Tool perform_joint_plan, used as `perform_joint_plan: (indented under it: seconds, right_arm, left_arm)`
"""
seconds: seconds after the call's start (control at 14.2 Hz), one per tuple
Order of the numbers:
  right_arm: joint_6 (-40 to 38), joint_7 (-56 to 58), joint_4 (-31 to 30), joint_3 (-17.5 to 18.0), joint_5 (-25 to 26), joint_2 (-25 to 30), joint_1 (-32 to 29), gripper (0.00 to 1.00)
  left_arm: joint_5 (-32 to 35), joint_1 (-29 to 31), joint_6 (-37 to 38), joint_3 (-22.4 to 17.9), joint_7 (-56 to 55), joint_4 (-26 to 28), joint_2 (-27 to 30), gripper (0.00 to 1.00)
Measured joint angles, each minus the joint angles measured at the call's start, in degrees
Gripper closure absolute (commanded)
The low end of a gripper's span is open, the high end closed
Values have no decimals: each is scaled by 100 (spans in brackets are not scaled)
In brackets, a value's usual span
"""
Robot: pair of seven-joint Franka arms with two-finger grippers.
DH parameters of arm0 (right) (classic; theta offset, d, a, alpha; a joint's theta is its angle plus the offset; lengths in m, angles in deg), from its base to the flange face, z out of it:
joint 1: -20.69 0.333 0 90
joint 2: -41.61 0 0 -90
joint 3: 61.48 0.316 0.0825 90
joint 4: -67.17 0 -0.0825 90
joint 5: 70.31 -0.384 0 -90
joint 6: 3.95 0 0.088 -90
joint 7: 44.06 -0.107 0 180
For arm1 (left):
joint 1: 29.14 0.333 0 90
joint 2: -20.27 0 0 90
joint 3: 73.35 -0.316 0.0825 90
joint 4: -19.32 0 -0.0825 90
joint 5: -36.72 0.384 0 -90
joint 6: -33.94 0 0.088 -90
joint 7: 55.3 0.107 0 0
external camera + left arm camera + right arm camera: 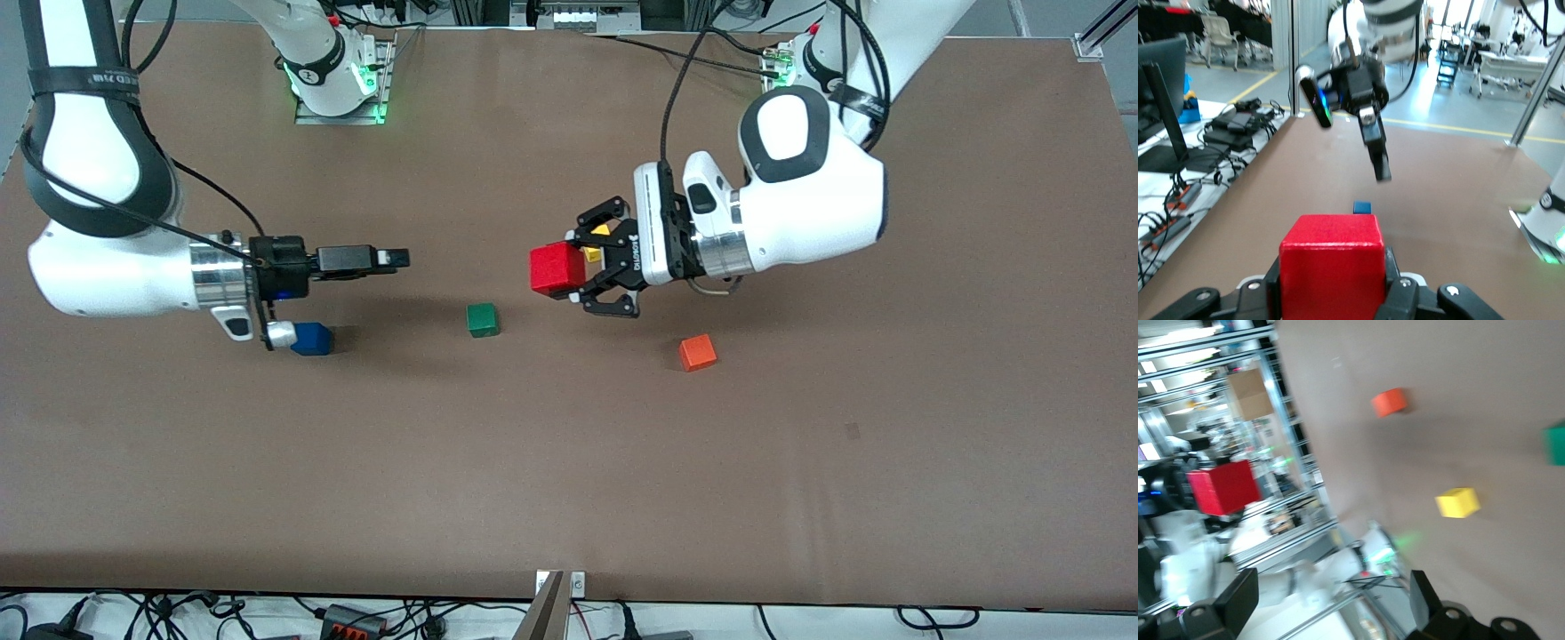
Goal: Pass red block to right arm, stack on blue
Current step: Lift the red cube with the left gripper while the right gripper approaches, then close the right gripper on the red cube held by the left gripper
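My left gripper (pixel 573 268) is shut on the red block (pixel 557 268) and holds it sideways in the air over the middle of the table. The block fills the left wrist view (pixel 1331 267) between the black fingers (pixel 1395 300). It also shows in the right wrist view (pixel 1223 487). My right gripper (pixel 397 259) is up in the air, open and empty, and points toward the red block with a gap between them. It shows in the left wrist view (pixel 1381 167). Its fingers (pixel 1421 597) stand wide apart. The blue block (pixel 312 339) lies on the table under the right wrist, also seen in the left wrist view (pixel 1362 207).
A dark green cube (pixel 482 320) lies between the blue block and the red block's spot. An orange-red cube (pixel 698 353) lies nearer the front camera under the left arm. A yellow cube (pixel 1457 502) lies under the left gripper, mostly hidden in the front view.
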Motion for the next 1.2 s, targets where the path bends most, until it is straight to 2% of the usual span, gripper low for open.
perform_joint_plan:
  seconds: [0.28, 0.42, 0.63, 0.78, 1.2]
  right_arm:
    - [-315, 423, 5, 0, -1279, -403, 175, 0]
    - [-454, 639, 15, 0, -1706, -558, 207, 0]
    - [-530, 1098, 21, 0, -1911, -683, 281, 0]
    - [-869, 1410, 22, -1, -2222, -816, 299, 0]
    - [-1126, 1669, 35, -6, -2873, -1087, 359, 0]
  left_arm:
    - [-722, -444, -716, 15, 498, 34, -153, 97]
    - [-1124, -573, -818, 16, 809, 35, -223, 97]
    - [-1200, -603, -841, 16, 871, 34, -236, 97]
    - [-1200, -602, -862, 15, 879, 34, -243, 97]
    - [-1200, -602, -874, 13, 898, 34, -272, 97]
